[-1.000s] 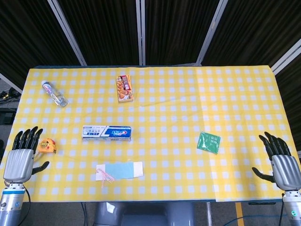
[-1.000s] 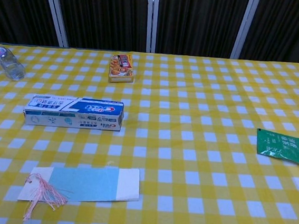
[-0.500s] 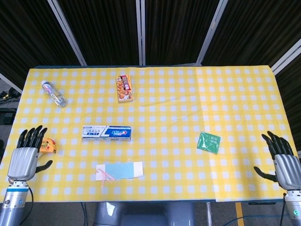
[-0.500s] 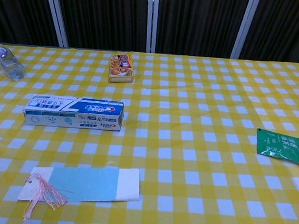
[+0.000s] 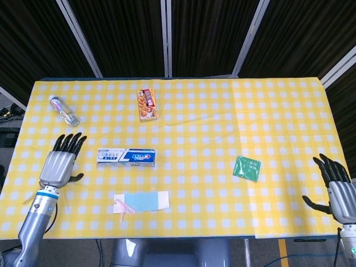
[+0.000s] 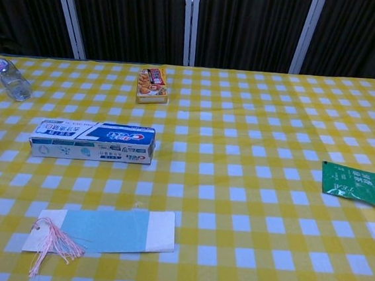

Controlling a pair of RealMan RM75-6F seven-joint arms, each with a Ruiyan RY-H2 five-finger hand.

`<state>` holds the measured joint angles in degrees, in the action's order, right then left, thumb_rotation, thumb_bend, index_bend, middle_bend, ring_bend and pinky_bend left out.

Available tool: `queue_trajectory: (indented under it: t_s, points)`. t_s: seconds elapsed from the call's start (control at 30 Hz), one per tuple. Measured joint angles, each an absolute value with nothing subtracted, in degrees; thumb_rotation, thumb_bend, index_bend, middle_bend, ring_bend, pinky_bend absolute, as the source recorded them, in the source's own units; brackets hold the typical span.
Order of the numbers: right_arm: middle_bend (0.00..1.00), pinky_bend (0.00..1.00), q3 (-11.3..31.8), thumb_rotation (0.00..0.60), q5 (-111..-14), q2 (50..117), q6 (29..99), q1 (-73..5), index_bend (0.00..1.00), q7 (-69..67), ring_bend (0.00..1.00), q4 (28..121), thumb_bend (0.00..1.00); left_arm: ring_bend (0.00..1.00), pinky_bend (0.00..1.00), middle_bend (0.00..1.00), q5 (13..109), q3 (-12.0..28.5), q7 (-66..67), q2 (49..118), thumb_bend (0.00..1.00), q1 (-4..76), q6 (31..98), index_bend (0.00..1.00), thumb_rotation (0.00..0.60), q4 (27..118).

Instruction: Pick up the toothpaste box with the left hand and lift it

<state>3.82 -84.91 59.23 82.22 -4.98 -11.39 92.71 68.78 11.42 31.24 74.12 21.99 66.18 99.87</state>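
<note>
Fingers [image 5: 71,141] spread wide, both hands empty: left hand [image 5: 58,165], right hand [image 5: 338,192]; one toothpaste box [image 5: 126,157].

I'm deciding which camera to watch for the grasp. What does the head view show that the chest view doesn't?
Only the head view clearly shows the hands: the left hand, fingers spread, holding nothing, just left of the toothpaste box without touching it, and the right hand, also spread, at the table's right edge. Only the chest view shows the box's front side face and the card's pink tassel clearly. Both show the water bottle, snack box, green packet and blue card.
</note>
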Motion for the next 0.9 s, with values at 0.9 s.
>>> queue_trajectory:
  t_s: [0.9]
  points:
    - [0.0,0.0,4.95,0.6,-82.84,57.14,80.58,-5.16,0.0,-19.85,0.0,91.08,0.08,0.14,0.22,0.09,27.64,14.35,54.56,93.91,0.04,50.49,54.07,0.24,0.6,85.26]
